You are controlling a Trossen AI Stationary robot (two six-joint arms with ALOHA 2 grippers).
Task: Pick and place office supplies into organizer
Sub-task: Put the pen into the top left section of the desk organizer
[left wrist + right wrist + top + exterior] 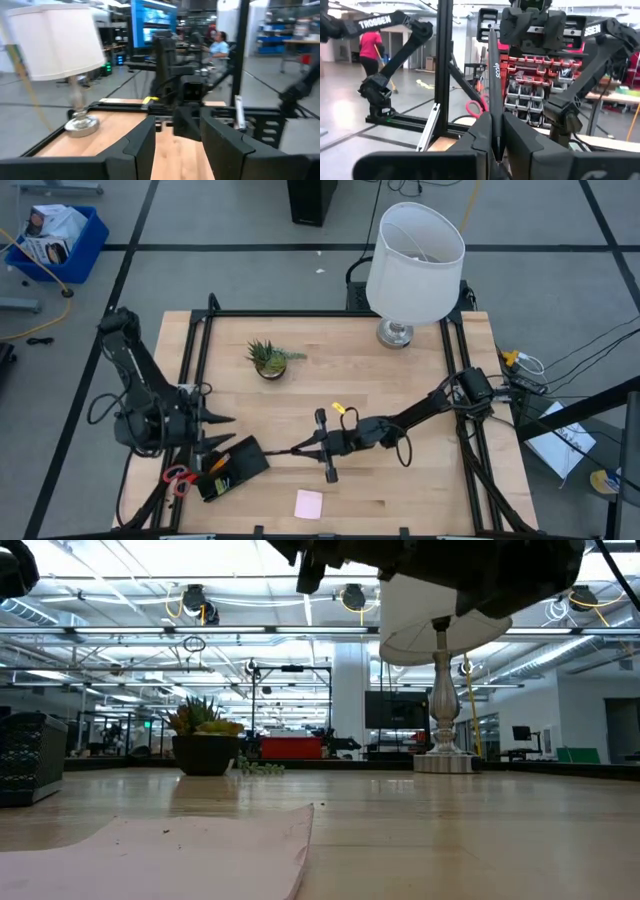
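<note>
In the high view the black organizer (pixel 232 468) lies near the table's near left corner, with orange items in it and red-handled scissors (pixel 180 478) just left of it. My right gripper (pixel 306 447) reaches in from the right, shut on a thin black pen (pixel 285 451) that points at the organizer. My left gripper (pixel 225 430) hovers open just beyond the organizer's far side, facing right. A pink sticky-note pad (pixel 308 503) lies flat on the table. The low view shows the pad (pixel 200 850) close up and the organizer (pixel 30 770) at left. My right gripper (pixel 496 145) pinches the black pen between its two fingers. The pen's long free part (pixel 495 75) sticks out forward past the fingertips, along the fingers. The fingers come level from the table's right, and the pen's tip (pixel 270 455) reaches toward the organizer's right edge, off the table.
A small potted plant (pixel 268 358) stands toward the far left of the table and a white-shaded lamp (pixel 410 260) at the far edge. A black frame rail (pixel 200 350) runs around the table. People show in the room beyond, in both wrist views.
</note>
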